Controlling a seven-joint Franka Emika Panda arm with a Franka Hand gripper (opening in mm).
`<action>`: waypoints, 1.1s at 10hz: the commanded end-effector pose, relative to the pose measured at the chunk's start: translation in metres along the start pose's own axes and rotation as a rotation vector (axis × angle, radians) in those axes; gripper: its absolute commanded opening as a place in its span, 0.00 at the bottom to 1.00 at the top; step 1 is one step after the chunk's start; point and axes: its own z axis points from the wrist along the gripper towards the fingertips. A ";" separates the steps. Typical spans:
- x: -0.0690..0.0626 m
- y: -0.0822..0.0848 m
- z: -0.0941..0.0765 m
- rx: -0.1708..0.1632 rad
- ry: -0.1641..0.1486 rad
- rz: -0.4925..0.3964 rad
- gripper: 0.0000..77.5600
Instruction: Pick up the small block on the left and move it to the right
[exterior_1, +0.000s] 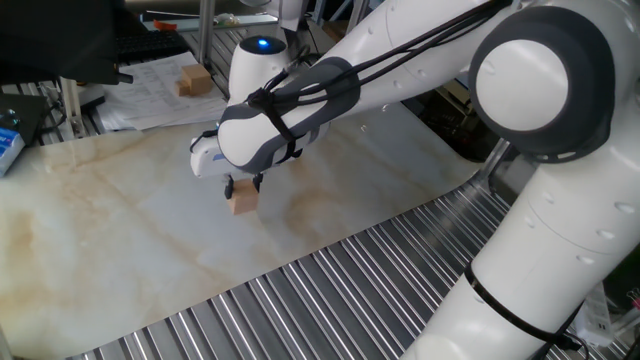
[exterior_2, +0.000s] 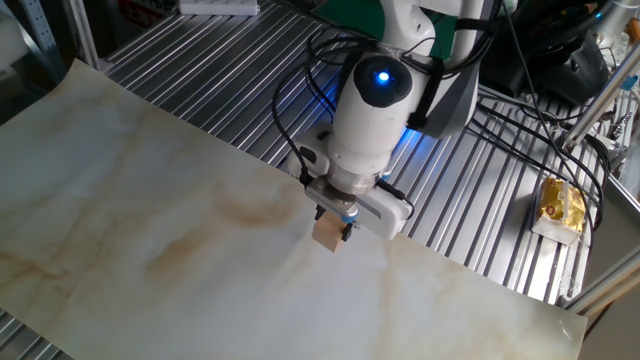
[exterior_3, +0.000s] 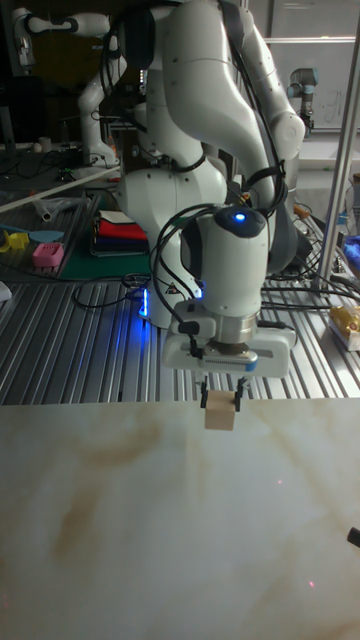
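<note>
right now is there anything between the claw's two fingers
Yes: the small block sits clamped between the claw fingers, clearest in the tall fixed view.
</note>
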 end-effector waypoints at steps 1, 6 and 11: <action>-0.002 0.001 0.004 -0.010 -0.001 0.001 0.02; -0.002 0.001 0.004 -0.014 -0.001 -0.009 0.02; 0.008 0.004 0.009 -0.007 -0.006 0.021 0.02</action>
